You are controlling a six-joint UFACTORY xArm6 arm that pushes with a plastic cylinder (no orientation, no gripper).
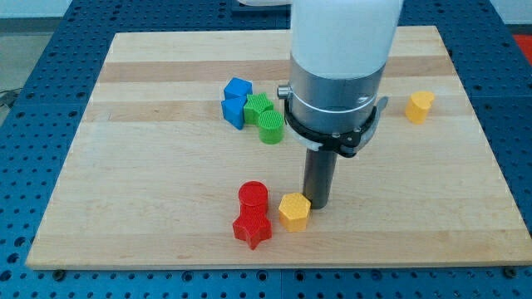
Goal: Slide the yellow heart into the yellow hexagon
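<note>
A yellow block (pixel 293 210), which looks like the hexagon, lies near the board's bottom edge, just right of the red blocks. A second yellow block (pixel 420 106), apparently the heart, lies alone at the view's right, near the board's right edge. My tip (pixel 317 204) stands on the board right against the upper right side of the lower yellow block. It is far to the lower left of the right-hand yellow block.
A red cylinder (pixel 253 196) and a red star (pixel 252 227) sit together left of the lower yellow block. Two blue blocks (pixel 236 101) and two green blocks (pixel 265 118) cluster at the upper middle. The wooden board (pixel 150 166) rests on a blue surface.
</note>
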